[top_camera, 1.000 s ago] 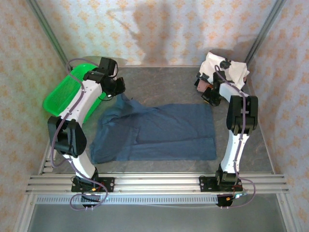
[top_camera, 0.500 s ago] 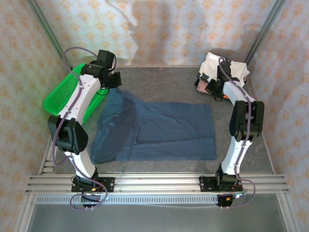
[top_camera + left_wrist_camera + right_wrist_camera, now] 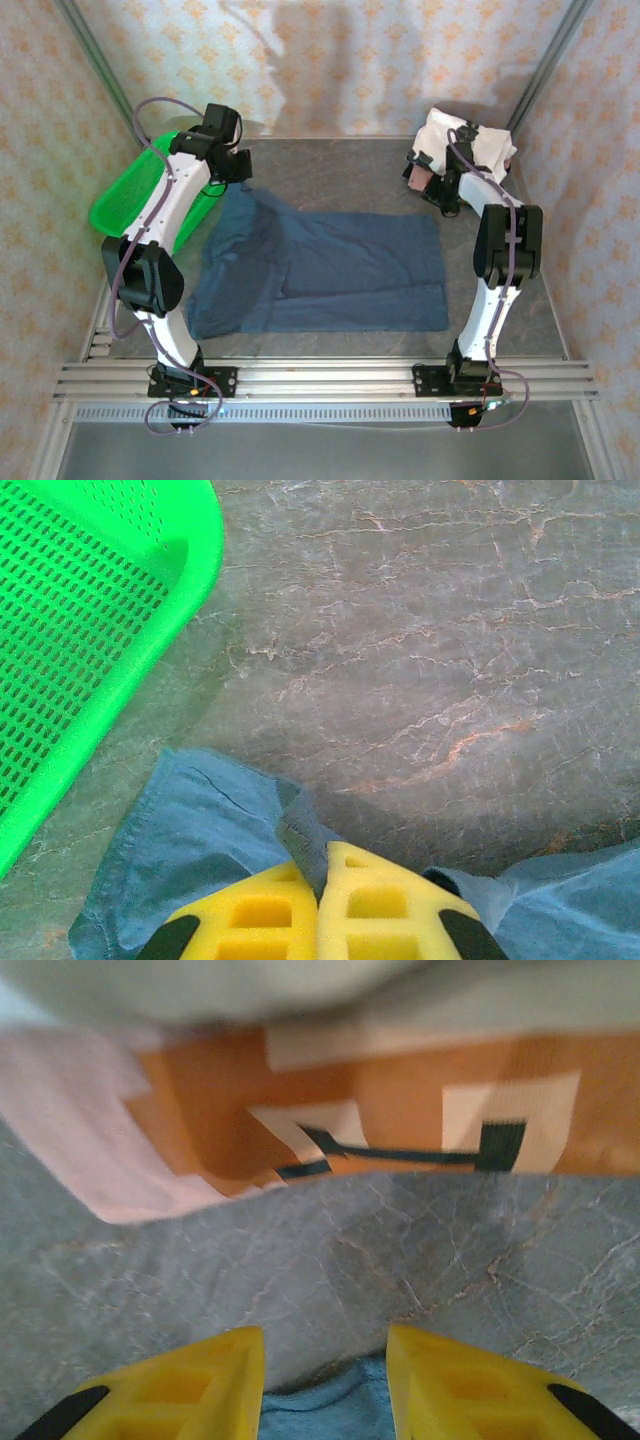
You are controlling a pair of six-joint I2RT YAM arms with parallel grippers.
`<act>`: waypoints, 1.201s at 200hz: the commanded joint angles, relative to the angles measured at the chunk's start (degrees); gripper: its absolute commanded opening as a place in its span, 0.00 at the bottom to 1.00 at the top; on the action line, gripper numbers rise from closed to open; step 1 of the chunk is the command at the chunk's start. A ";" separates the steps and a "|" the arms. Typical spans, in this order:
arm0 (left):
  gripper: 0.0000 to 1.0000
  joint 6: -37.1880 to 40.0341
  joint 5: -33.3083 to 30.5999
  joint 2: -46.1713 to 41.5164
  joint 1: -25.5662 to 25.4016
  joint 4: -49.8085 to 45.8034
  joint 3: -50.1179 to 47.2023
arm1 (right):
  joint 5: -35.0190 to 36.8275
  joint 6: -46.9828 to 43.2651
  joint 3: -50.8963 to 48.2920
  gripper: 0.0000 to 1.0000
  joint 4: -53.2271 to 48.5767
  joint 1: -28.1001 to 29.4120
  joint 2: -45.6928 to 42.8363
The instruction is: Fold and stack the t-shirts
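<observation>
While in left claw (image 3: pixel 322 868), blue t-shirt (image 3: pixel 200 825).

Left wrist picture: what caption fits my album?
Left hand pinches an edge of the blue t-shirt near the green basket.

Left gripper (image 3: pixel 320 870), pinching the slate-blue t-shirt (image 3: pixel 340 270), has drawn its far-left corner back toward the green basket (image 3: pixel 125 200), spreading the bunched cloth. The right gripper (image 3: pixel 325 1365) has edged slightly toward the shirt pile (image 3: pixel 492 148).
</observation>
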 commanded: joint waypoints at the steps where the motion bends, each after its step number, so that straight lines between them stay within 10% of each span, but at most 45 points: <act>1: 0.00 0.06 0.82 0.23 0.35 0.01 -0.72 | 0.52 -1.16 -1.17 0.35 -1.21 0.58 1.98; 129: 0.00 -0.84 1.17 0.66 0.35 0.91 -1.99 | 5.49 -2.65 -1.05 0.29 -3.86 1.30 5.79; 240: 0.00 0.00 1.15 -0.70 0.91 1.41 -4.83 | 7.96 -1.09 5.68 0.00 -8.37 3.38 6.01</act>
